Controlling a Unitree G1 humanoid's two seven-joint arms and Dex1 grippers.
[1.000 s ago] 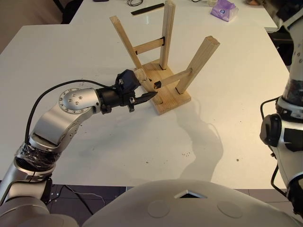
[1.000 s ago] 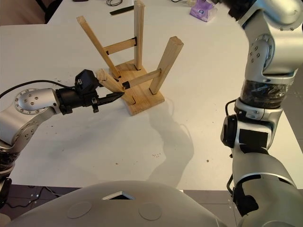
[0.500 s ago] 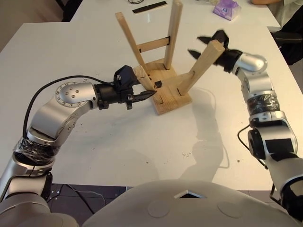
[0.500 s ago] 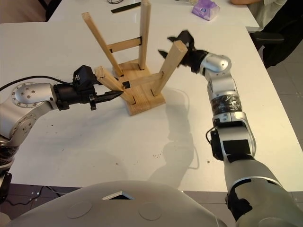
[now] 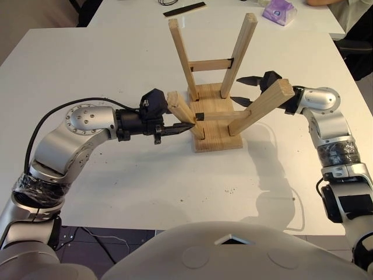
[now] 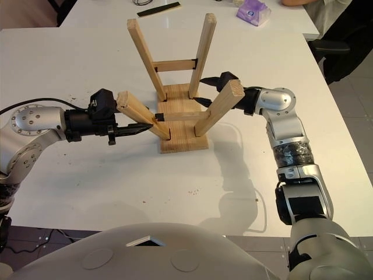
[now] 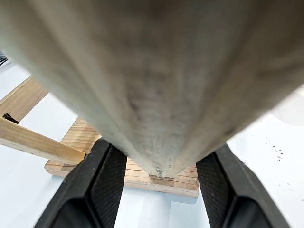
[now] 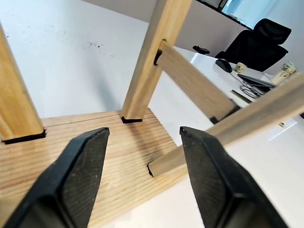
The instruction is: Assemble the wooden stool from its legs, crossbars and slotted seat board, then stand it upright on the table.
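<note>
The wooden stool stands upside down on the white table, its slotted seat board [image 5: 217, 140] flat and its legs pointing up. A crossbar joins the two far legs [image 5: 211, 65]; the near crossbar's black end is still outside the near-left leg. My left gripper [image 5: 185, 125] is shut on the short, slanted near-left leg [image 5: 178, 105], which shows wedged between the black fingers [image 7: 102, 185] in the left wrist view. My right gripper [image 5: 247, 91] is open beside the top of the near-right leg [image 5: 262, 108], its fingers [image 8: 80, 175] spread wide above the seat board [image 8: 95, 156].
A purple packet [image 5: 275, 10] and a black strip [image 5: 183, 9] lie at the table's far edge. Small dark specks dot the table [image 5: 233, 189] in front of the stool. Bare table stretches to the left and along the near edge.
The right arm swung in and its open gripper came to the near-right leg's top. The stool has turned on the table, its legs now more upright. The left gripper kept hold of its leg.
</note>
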